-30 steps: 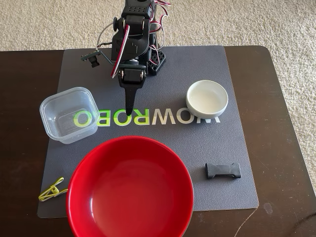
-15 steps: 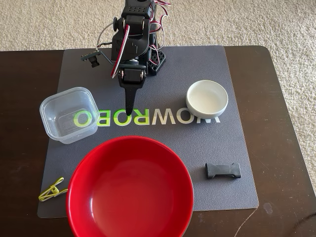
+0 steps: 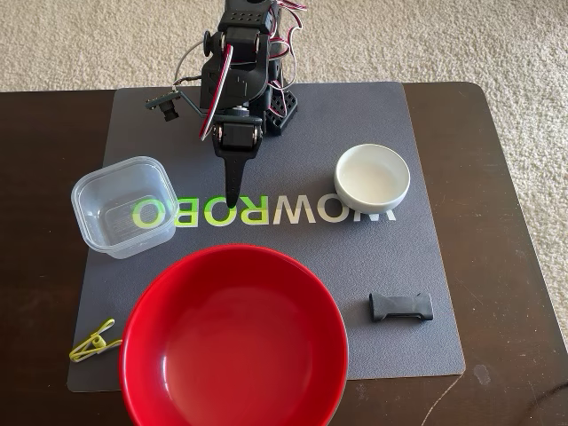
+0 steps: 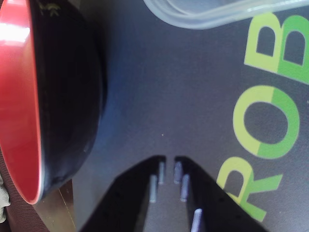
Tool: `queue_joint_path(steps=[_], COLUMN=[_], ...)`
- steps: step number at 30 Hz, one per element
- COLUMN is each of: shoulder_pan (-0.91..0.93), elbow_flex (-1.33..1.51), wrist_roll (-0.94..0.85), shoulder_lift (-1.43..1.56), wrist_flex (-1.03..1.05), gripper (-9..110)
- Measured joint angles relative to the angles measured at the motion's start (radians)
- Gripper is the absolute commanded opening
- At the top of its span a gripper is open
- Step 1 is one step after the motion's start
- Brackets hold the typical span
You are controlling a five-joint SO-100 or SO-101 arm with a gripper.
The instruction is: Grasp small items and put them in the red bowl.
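The large red bowl [image 3: 232,342] sits at the front of the mat, and the wrist view shows its red inside [image 4: 19,96] and dark outer wall. Behind it on the left stands a clear square tub [image 3: 122,206], whose rim [image 4: 217,12] edges into the wrist view. A small white bowl [image 3: 373,175] is at the right, a black bar-shaped clip [image 3: 401,307] at the front right, and a yellow-green clothespin [image 3: 94,342] at the front left. My gripper [image 3: 232,202] points down at the mat's lettering between tub and white bowl. It is shut [image 4: 169,159] with nothing in it.
A grey mat [image 3: 355,115] with green-and-white lettering covers most of the dark wooden table [image 3: 497,222]. The arm's base [image 3: 266,98] stands at the mat's back edge with cables beside it. Beige carpet [image 3: 461,35] surrounds the table.
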Motion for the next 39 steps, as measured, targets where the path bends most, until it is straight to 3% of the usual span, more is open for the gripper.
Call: queue_joint_path(steps=[7, 13, 16, 17, 23, 27, 31, 39], shoulder_pan=[-0.002, -0.080, -0.066, -0.038, -0.014, -0.023, -0.149, -0.566], elbow_flex=[0.000, 0.046, 0.049, 0.051, 0.051, 0.018, -0.164, -0.899], wrist_roll=[0.017, 0.270, 0.517, 0.554, 0.574, 0.624, 0.649, 0.703], shoulder_lift=[0.000, 0.000, 0.000, 0.000, 0.000, -0.002, -0.101, -0.853], wrist_flex=[0.000, -0.057, -0.067, -0.067, -0.071, -0.066, 0.023, 0.462], gripper=[0, 0, 16, 16, 16, 23, 26, 26])
